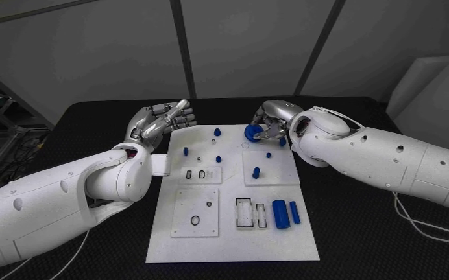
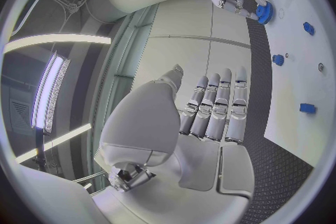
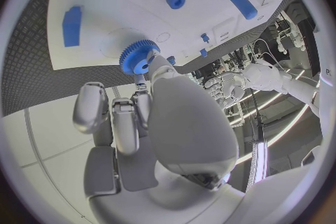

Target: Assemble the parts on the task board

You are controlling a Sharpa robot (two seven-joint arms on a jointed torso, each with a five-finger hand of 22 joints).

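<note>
Blue gear (image 1: 252,133) pinched in right hand (image 1: 271,119) fingers | left hand (image 1: 161,121) fingers apart, holding nothing | no readable writing

1. Table (image 1: 364,228): black, with a fine textured surface. It extends to both sides and to the far edge in the head view. The same dark textured surface appears in the left wrist view (image 2: 276,157) and in the right wrist view (image 3: 28,84).
2. Wall panels (image 1: 252,34): grey, flat, located behind the table. Dark seams divide them into large sections.
3. White object (image 1: 421,92): pale, angular, positioned beyond the far right corner of the table. Its identity cannot be determined.
4. Cable (image 1: 416,218): thin, pale, lying on the table surface near the right edge in a loose curve.
5. Dark equipment (image 1: 12,128): at the left edge, beside the table. Details cannot be resolved.
</note>
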